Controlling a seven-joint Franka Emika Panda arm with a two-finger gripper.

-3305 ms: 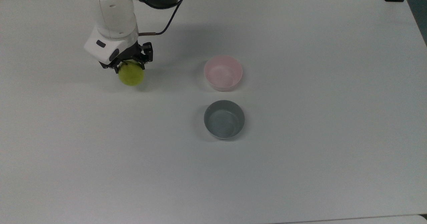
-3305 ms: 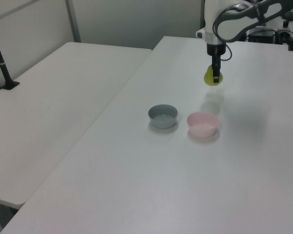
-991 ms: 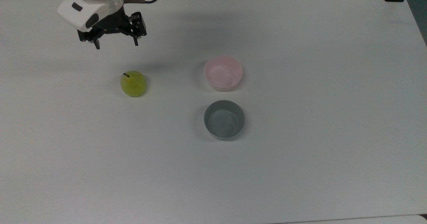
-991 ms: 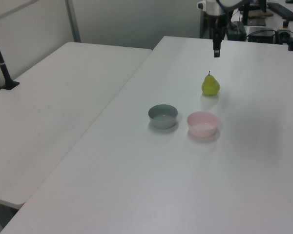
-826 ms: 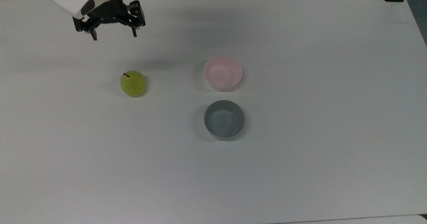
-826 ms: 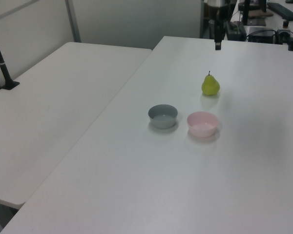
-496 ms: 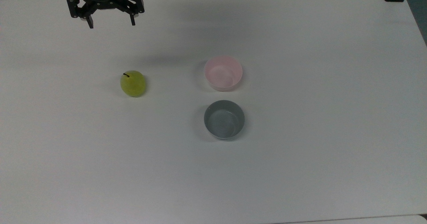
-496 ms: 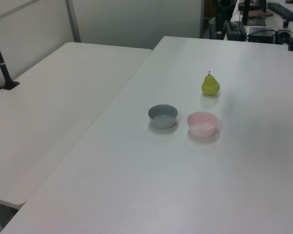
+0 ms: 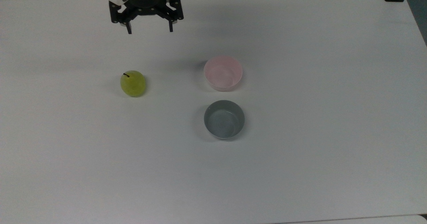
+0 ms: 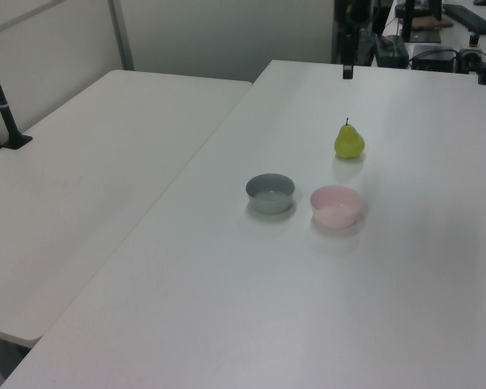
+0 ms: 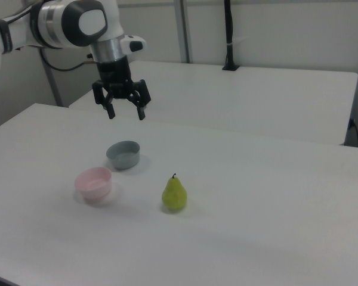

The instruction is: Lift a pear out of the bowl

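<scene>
The yellow-green pear (image 9: 132,83) (image 10: 349,142) (image 11: 174,195) stands upright on the white table, stem up, well apart from the bowls. The pale pink bowl (image 9: 223,72) (image 10: 336,206) (image 11: 93,184) holds nothing. My gripper (image 9: 149,29) (image 11: 125,113) hangs open and empty high over the table's far edge in the top view, above and between the pear and the pink bowl. In the left view one fingertip (image 10: 347,72) shows at the top.
A grey bowl (image 9: 224,119) (image 10: 270,193) (image 11: 123,154), also holding nothing, sits right beside the pink one. A second white table (image 10: 89,162) adjoins this one. Black posts (image 11: 228,36) and dark equipment (image 10: 437,32) stand past the table edges.
The pear, held above the table 3.3 s ago, now stands alone on it. The open gripper has risen and, in the last half second, swung toward the top view's right.
</scene>
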